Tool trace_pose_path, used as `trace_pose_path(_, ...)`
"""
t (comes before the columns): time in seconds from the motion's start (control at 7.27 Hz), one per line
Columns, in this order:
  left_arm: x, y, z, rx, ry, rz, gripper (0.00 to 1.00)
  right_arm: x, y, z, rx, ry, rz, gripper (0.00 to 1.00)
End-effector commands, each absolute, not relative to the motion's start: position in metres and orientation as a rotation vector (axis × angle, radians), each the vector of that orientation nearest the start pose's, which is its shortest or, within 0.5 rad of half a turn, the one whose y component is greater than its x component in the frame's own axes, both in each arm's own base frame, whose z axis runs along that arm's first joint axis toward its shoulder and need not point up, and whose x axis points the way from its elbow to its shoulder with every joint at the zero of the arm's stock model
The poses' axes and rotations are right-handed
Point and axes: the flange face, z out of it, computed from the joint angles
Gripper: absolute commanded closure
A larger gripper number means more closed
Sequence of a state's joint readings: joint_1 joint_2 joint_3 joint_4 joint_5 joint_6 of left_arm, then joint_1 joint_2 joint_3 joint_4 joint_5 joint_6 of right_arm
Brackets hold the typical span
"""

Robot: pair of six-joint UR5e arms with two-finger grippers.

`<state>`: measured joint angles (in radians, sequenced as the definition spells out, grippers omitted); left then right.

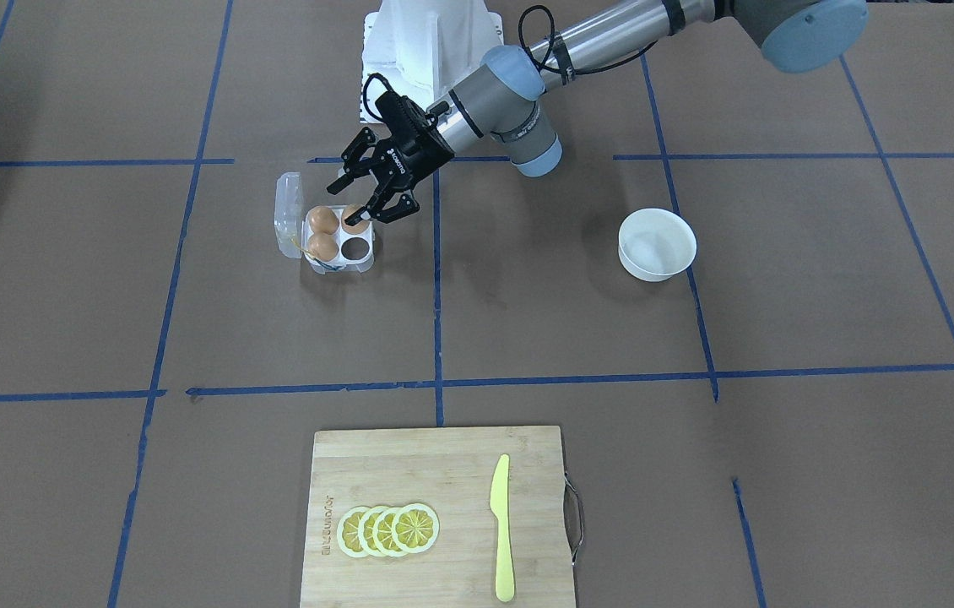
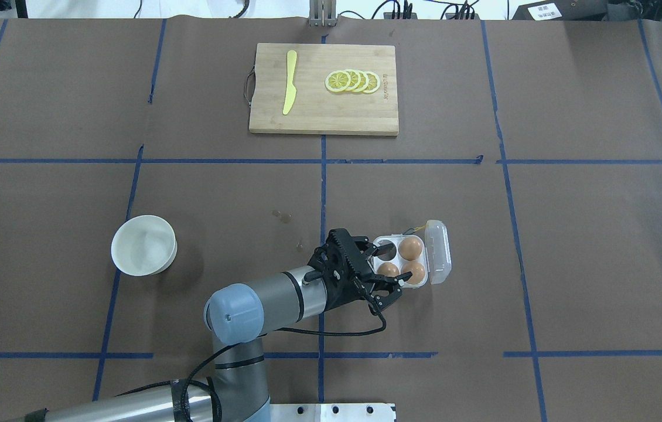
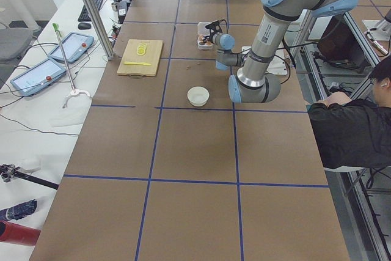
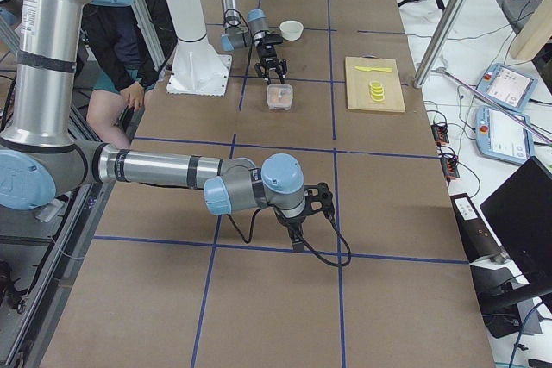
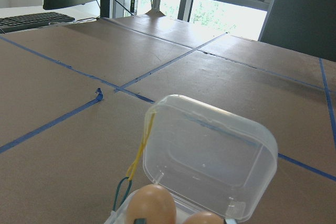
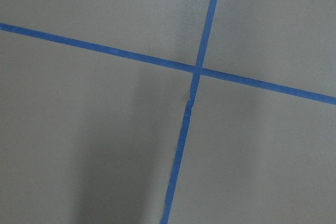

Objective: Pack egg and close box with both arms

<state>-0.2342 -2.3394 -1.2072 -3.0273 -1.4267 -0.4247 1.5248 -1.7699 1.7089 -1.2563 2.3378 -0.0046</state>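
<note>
The clear egg carton (image 1: 365, 262) stands open with its lid (image 1: 286, 211) tipped up at the side. Three orange-brown eggs sit in its cells: one (image 1: 322, 219), a second (image 1: 323, 246) and a third (image 1: 356, 216); the fourth cell (image 1: 355, 247) is empty. My left gripper (image 1: 355, 205) is open just above the carton, its fingers on either side of the third egg (image 2: 388, 269). The left wrist view shows the lid (image 5: 210, 156) and two egg tops (image 5: 152, 205). My right gripper (image 4: 297, 234) hangs far off over bare table; it is open.
A white bowl (image 1: 657, 243) stands well to one side of the carton. A wooden cutting board (image 1: 409, 473) at the far table edge holds lemon slices (image 1: 388, 529) and a yellow knife (image 1: 501, 528). The white pedestal (image 1: 430, 42) is behind the carton. An operator (image 3: 348, 126) sits beside the table.
</note>
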Motion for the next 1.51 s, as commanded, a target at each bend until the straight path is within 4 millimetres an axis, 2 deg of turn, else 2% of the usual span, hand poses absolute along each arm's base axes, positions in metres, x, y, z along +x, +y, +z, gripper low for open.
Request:
trace_pose_path(0.0,0.654,-0.312,0.172,1.261,1.445,0.447,0.01,0.045,-0.425,0.647,0.226,-0.768,-0.146,0.0)
trace_pose_path(0.28,0.637,-0.315,0.139,1.21,1.427,0.475,0.01,0.045,-0.425,0.646,0.228,-0.77,-0.146,0.0)
trace_pose_path(0.55,0.595,-0.338,0.112,1.134,1.367,0.542,0.01,0.045,-0.424,0.647,0.226,-0.77,-0.146,0.0)
trace_pose_path(0.69,0.567,-0.346,0.101,1.06,1.324,0.56,0.01,0.045,-0.424,0.646,0.228,-0.77,-0.146,0.0)
trace_pose_path(0.83,0.542,-0.362,0.101,0.917,1.271,0.564,0.01,0.045,-0.424,0.646,0.228,-0.77,-0.146,0.0)
trace_pose_path(0.96,0.502,-0.385,0.111,0.804,1.185,0.573,0.01,0.045,-0.425,0.645,0.229,-0.77,-0.145,0.0)
trace_pose_path(1.1,0.449,-0.415,0.124,0.706,1.083,0.54,0.01,0.045,-0.425,0.646,0.228,-0.77,-0.146,0.0)
trace_pose_path(1.24,0.378,-0.467,0.125,0.663,0.969,0.441,0.01,0.045,-0.424,0.647,0.226,-0.77,-0.146,0.0)
trace_pose_path(1.38,0.319,-0.486,0.133,0.646,0.913,0.448,0.01,0.045,-0.425,0.645,0.231,-0.769,-0.149,0.0)
